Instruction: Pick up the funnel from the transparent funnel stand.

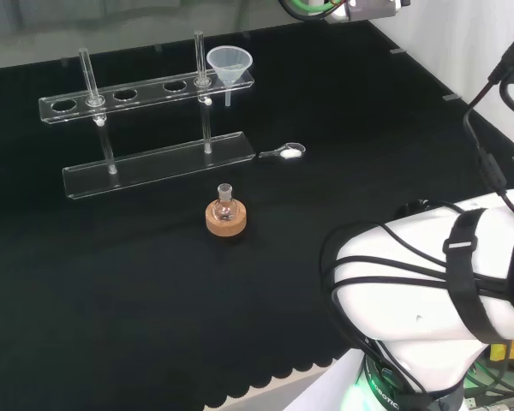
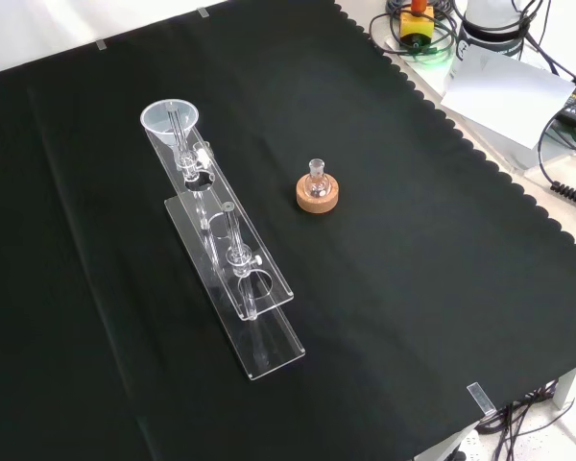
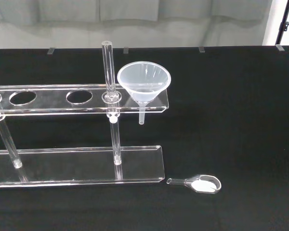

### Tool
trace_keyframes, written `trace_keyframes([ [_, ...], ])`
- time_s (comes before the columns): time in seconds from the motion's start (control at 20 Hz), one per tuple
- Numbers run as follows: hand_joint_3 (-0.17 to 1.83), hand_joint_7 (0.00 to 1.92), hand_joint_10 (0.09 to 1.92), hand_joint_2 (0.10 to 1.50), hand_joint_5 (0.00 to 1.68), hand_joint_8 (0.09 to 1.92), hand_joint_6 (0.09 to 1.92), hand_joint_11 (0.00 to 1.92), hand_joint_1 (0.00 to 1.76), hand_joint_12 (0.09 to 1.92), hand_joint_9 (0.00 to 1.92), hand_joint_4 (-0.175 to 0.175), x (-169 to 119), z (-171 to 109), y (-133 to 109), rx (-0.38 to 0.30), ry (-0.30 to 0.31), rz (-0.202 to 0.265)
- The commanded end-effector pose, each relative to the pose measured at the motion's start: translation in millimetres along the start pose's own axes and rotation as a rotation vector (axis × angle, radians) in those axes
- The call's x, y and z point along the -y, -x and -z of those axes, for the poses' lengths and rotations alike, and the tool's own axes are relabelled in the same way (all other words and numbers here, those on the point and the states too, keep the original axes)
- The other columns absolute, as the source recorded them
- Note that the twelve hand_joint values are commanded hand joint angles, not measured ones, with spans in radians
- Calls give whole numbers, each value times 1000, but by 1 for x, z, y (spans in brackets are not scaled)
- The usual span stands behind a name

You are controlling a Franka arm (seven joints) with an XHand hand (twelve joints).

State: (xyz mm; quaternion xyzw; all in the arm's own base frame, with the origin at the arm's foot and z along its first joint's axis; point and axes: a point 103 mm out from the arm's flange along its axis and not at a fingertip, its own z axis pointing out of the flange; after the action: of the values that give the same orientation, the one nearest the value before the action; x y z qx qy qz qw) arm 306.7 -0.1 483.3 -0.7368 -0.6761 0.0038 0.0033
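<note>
No readable text, labels or numbers on the cloth

We see even, bright overhead light; the black cloth point(image 1: 154, 282) swallows shadows, and the clear stand point(image 3: 86, 166) glints faintly.

Black cloth point(image 1: 368, 154) bears funnel stand point(image 1: 154, 163), flask on cork ring, scoop point(image 1: 287, 152).

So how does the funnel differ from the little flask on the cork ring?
The funnel is a wide open cone; the flask is a small round bulb with a narrow neck. The funnel hangs raised in the stand; the flask sits low on a cork ring on the cloth. Both are see-through.
</note>
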Motion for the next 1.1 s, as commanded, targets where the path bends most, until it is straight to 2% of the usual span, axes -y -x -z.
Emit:
trace_keyframes([
  [0.05,532,24,620,1171,177,503,204,13,18,1270,165,9,-1,0,6,5,6,-2],
  [0.2,403,24,605,1243,229,490,87,1,1,1295,166,10,-3,0,7,9,3,-11],
  [0.35,382,26,602,1255,239,488,87,0,0,1297,167,10,-6,-1,6,13,2,-10],
  [0.55,377,27,602,1258,244,488,87,0,0,1297,168,10,-11,2,-23,73,-4,-21],
  [0.65,375,28,602,1258,245,488,87,0,0,1296,168,9,-16,0,-29,98,-8,-30],
  [1.1,368,31,603,1262,252,488,87,0,0,1291,174,9,-47,-22,-33,135,-38,-46],
])
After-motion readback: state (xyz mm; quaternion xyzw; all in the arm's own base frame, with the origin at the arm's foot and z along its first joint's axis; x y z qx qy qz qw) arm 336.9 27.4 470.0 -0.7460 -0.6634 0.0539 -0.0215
